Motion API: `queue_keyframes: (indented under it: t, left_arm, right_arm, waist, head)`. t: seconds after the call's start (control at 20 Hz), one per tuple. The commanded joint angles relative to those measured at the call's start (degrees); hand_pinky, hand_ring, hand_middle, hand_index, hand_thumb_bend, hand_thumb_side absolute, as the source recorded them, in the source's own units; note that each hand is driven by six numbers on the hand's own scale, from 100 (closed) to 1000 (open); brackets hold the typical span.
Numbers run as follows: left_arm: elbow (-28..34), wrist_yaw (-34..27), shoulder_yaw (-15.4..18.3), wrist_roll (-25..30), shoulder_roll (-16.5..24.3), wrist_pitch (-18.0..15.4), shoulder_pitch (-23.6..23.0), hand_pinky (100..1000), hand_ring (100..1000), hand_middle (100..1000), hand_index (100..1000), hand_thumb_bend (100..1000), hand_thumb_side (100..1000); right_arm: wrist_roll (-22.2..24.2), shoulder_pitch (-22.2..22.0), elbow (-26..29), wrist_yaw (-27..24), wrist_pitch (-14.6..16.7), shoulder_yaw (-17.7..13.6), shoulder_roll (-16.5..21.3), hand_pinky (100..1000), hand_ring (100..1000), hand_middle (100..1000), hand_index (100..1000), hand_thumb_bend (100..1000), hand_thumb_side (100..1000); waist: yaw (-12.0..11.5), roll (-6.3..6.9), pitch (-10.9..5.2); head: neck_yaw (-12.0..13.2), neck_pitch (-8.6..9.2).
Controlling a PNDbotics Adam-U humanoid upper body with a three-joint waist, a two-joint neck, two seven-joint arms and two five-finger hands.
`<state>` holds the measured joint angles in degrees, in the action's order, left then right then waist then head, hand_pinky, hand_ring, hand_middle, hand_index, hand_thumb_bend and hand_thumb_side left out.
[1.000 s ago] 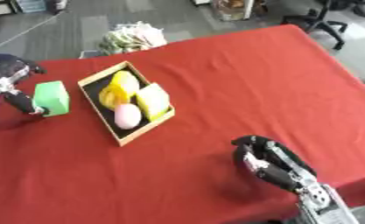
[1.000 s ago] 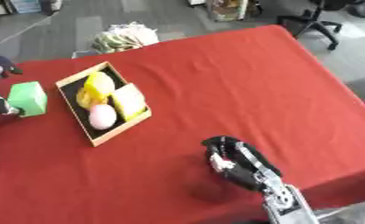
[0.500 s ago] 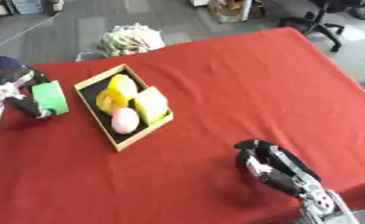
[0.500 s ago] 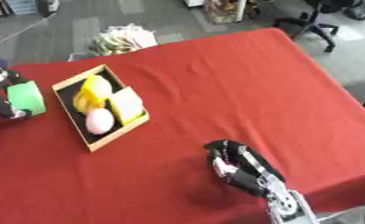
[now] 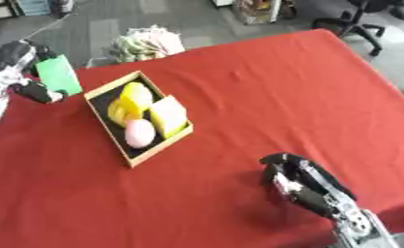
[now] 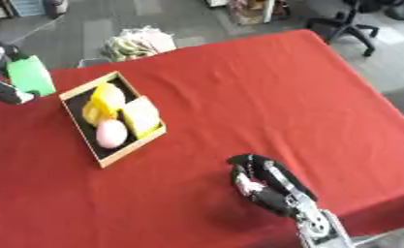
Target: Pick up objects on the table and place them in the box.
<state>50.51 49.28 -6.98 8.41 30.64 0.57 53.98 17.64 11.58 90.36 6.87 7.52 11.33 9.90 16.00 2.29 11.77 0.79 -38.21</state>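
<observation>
A wooden box [image 5: 99,95] with a dark inside lies askew on the red table [image 5: 264,87]. In it are yellow items [image 5: 130,99], a pale yellow block [image 5: 168,115] and a pink egg shape [image 5: 139,132]. At the far left my left hand [image 5: 25,86] is shut on a green block [image 5: 58,74], held tilted above the table's left edge, left of the box. My right hand [image 5: 300,186] rests at the lower right, fingers curled, holding nothing.
A light bag with greenish contents [image 5: 146,42] lies on the floor past the table's far edge. An office chair [image 5: 357,24] stands at the upper right. The table's far and right edges are in view.
My left hand has lifted the green block off the table and tilted it. The whole picture has barely shifted, so the camera has hardly moved. My right hand has stayed put.
</observation>
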Motion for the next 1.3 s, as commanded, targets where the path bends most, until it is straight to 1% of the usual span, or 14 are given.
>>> queue_keyframes:
  t: [0.05,0.25,0.4,0.45,0.55,0.6,0.65,0.7,0.75,0.85,0.9,1.0,1.1,1.3]
  left_arm:
    - [-0.1,1.1,-0.5,-0.9,-1.3,0.2,1.9,692,508,479,641,426,100]
    - [-1.2,1.7,-1.1,-1.3,-3.5,0.0,2.1,700,521,494,655,435,100]
    - [-2.0,2.4,-1.3,-1.1,-4.4,-0.1,1.9,727,563,543,696,457,100]
    - [-2.2,2.5,-1.4,-0.9,-4.5,-0.2,1.8,746,592,579,725,484,100]
    - [-2.5,2.7,-1.4,-0.2,-4.6,-0.4,1.6,767,623,619,759,515,100]
    - [-2.5,2.7,-1.4,0.2,-4.5,-0.5,1.6,778,645,646,783,551,100]
    - [-2.5,2.6,-1.4,0.6,-4.4,-0.6,1.5,778,645,646,783,551,100]
    - [-2.3,2.4,-1.4,1.0,-4.3,-0.8,1.5,791,671,679,805,604,130]
    - [-2.1,2.2,-1.4,1.6,-4.1,-1.1,1.4,804,698,710,821,640,184]
    - [-1.6,1.5,-1.5,3.3,-3.6,-1.8,1.2,816,717,733,832,670,220]
    - [-1.2,1.1,-1.5,4.0,-3.3,-2.0,1.1,828,737,757,844,696,260]
    - [-0.2,0.2,-1.6,5.7,-2.7,-2.4,0.7,842,755,778,860,713,299]
    - [0.9,-0.7,-1.6,7.4,-2.0,-2.6,0.3,847,759,786,866,710,322]
    - [4.3,-3.5,-1.4,9.3,0.1,-2.3,-0.9,844,753,777,861,700,336]
  right_arm:
    - [0.2,0.4,0.6,0.1,-0.1,0.0,0.7,724,585,554,747,100,516]
    - [0.3,0.6,0.6,0.1,-0.1,0.1,0.6,724,585,554,747,100,519]
    - [0.4,0.7,0.6,0.1,-0.1,0.1,0.6,724,585,554,747,100,518]
    - [0.4,0.8,0.6,0.1,-0.1,0.1,0.6,724,585,554,747,100,518]
    - [0.4,0.7,0.6,0.1,-0.1,0.0,0.6,724,585,554,747,100,518]
    - [0.4,0.7,0.6,0.1,-0.1,0.0,0.6,724,585,554,747,100,517]
    - [0.3,0.7,0.6,0.1,-0.1,0.0,0.6,724,585,554,747,100,517]
    - [0.3,0.7,0.6,0.1,-0.1,0.0,0.5,725,585,554,747,100,514]
    - [0.3,0.7,0.6,0.1,-0.1,-0.1,0.5,725,585,554,747,100,513]
    - [0.3,0.7,0.6,0.1,0.0,-0.1,0.5,725,585,554,747,100,511]
    - [0.4,0.6,0.6,0.1,0.0,-0.1,0.4,725,585,554,747,100,510]
    - [0.4,0.4,0.6,0.2,0.0,-0.2,0.5,725,585,554,747,100,506]
    - [0.3,0.2,0.5,0.2,0.0,-0.3,0.5,725,585,554,747,100,500]
    - [0.3,-0.3,0.4,0.3,0.1,-0.5,0.5,726,585,554,747,100,490]
  waist:
    - [0.3,0.54,-0.51]
    - [0.7,0.53,-0.24]
    - [1.0,0.57,-0.13]
    - [1.0,0.58,-0.12]
    - [1.1,0.60,-0.15]
    - [1.0,0.61,-0.17]
    - [1.0,0.62,-0.19]
    - [1.0,0.64,-0.21]
    - [0.9,0.65,-0.25]
    - [0.8,0.68,-0.39]
    - [0.7,0.69,-0.50]
    - [0.5,0.68,-0.81]
    - [0.3,0.65,-1.17]
    - [-0.5,0.60,-2.04]
  head:
    - [0.3,0.47]
    - [0.6,0.55]
    - [0.6,0.67]
    - [0.6,0.68]
    - [0.6,0.66]
    - [0.6,0.67]
    - [0.5,0.67]
    - [0.5,0.64]
    - [0.4,0.60]
    - [0.2,0.50]
    - [0.1,0.41]
    - [-0.1,0.17]
    - [-0.2,-0.09]
    - [-0.5,-0.61]
